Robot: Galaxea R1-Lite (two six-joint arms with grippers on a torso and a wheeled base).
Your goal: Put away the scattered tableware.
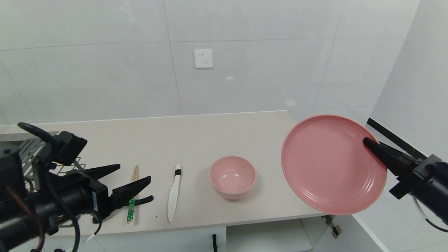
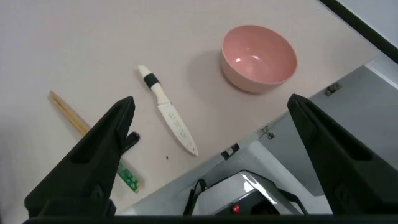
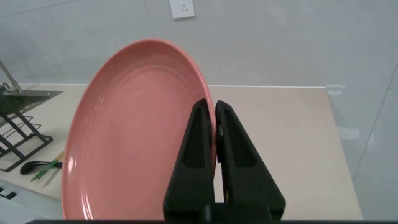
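A pink plate hangs tilted in the air over the counter's right end, my right gripper shut on its rim; the plate stands on edge in my right gripper. A pink bowl sits upright mid-counter, also the pink bowl. Left of it lie a white knife, seen as the knife, and a pair of chopsticks, the chopsticks. My left gripper hovers open above the chopsticks at the counter's left front.
A black wire dish rack stands at the far left of the beige counter, and the rack also appears beyond the plate. A dark spoon handle lies by the chopsticks. A tiled wall with a socket backs the counter.
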